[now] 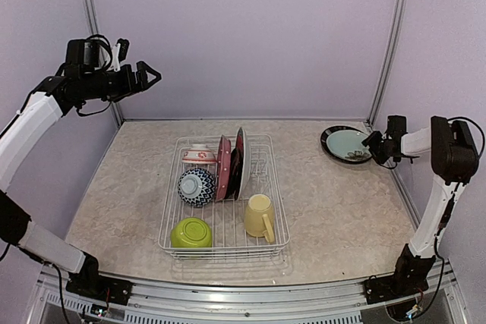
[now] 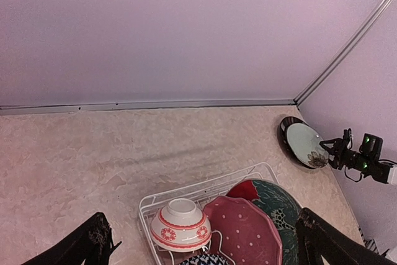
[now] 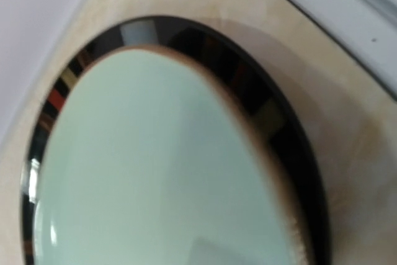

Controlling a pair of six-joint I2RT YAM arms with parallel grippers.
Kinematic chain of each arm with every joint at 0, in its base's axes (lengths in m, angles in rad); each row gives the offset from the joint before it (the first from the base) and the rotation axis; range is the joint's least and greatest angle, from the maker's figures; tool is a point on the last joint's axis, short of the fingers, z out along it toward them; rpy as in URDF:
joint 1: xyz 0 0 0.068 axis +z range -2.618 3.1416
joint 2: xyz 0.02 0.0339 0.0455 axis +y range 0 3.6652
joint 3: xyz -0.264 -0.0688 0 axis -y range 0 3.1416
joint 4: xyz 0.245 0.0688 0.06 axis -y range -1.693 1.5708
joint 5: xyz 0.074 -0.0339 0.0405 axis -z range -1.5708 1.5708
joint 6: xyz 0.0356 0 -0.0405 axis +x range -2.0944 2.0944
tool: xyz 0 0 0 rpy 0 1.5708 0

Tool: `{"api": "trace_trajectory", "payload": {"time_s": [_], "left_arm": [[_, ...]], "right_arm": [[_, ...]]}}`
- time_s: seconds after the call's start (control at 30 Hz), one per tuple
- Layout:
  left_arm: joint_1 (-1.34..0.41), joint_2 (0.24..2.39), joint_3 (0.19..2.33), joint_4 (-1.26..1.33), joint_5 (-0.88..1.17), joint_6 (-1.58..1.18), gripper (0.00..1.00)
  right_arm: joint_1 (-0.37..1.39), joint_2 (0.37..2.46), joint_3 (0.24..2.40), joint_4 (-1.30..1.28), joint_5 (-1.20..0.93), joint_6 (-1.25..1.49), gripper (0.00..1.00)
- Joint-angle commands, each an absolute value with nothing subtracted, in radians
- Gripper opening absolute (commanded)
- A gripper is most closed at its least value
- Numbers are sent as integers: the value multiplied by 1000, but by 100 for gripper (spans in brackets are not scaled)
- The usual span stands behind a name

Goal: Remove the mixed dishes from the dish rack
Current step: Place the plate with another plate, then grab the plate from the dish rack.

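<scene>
The dish rack (image 1: 225, 250) stands mid-table. In it are a red-white bowl (image 1: 199, 154), a blue-patterned bowl (image 1: 197, 187), a lime green bowl (image 1: 190, 233), a pale yellow mug (image 1: 260, 215), an upright pink dotted plate (image 1: 222, 168) and red and dark green plates (image 1: 240, 158) behind it. My left gripper (image 1: 149, 75) is open and empty, raised high at the left, far from the rack. My right gripper (image 1: 372, 144) is at the right rim of a pale green plate (image 1: 345, 144) lying on a black patterned plate at the back right. Its fingers do not show in the right wrist view.
Purple walls close the table at the back and sides, with metal corner posts (image 1: 386, 43). The pale green plate (image 3: 155, 166) fills the right wrist view. The left wrist view shows the rack's far end (image 2: 205, 187) and the red-white bowl (image 2: 180, 224).
</scene>
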State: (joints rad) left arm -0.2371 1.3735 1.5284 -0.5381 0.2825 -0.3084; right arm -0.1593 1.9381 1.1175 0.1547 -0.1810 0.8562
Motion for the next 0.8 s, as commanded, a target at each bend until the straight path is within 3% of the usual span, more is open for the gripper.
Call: {"api": "trace_trajectory", "payload": {"time_s": [0.0,0.1,0.27,0.77], "left_arm": [[-243,1379,1522,-521,296,-307,99],[-243,1373,1523,-523,287,-306,99],[-243,1369,1523,-522,288,-305,99],[-248,1371,1524,-521,307,-318,99]], "right_arm": [[-163,1886,1124,95,-144,775,69],[-164,1869,1122,54,-137,737,77],[-163,1795,1088,7,-108,679,84],[-15,1554,909,-163,26,513,84]]}}
